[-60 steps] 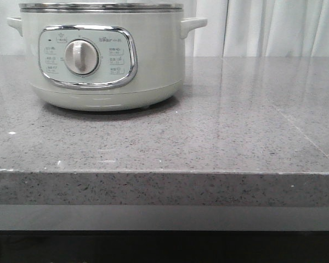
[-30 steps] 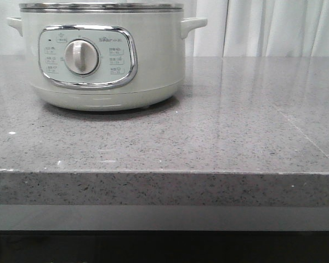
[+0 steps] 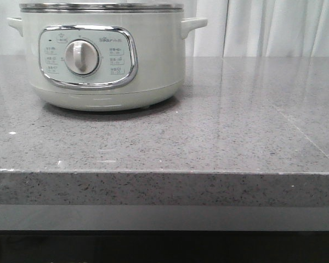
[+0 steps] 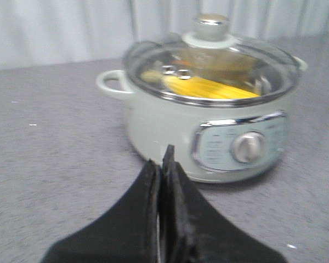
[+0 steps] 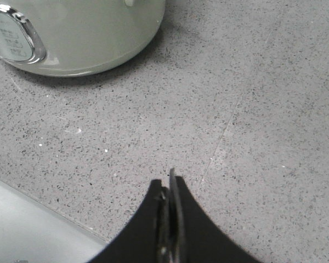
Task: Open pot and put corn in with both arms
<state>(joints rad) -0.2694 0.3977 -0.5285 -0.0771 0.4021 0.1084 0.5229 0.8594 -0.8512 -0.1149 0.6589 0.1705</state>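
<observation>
Left gripper (image 4: 160,164) closed empty, right gripper (image 5: 169,183) closed empty, pot (image 3: 104,55) lidded

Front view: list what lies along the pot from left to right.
Left side handle → chrome-framed control panel of the large pale grey-green electric pot → round silver dial → right side handle → bare speckled grey stone countertop.
</observation>
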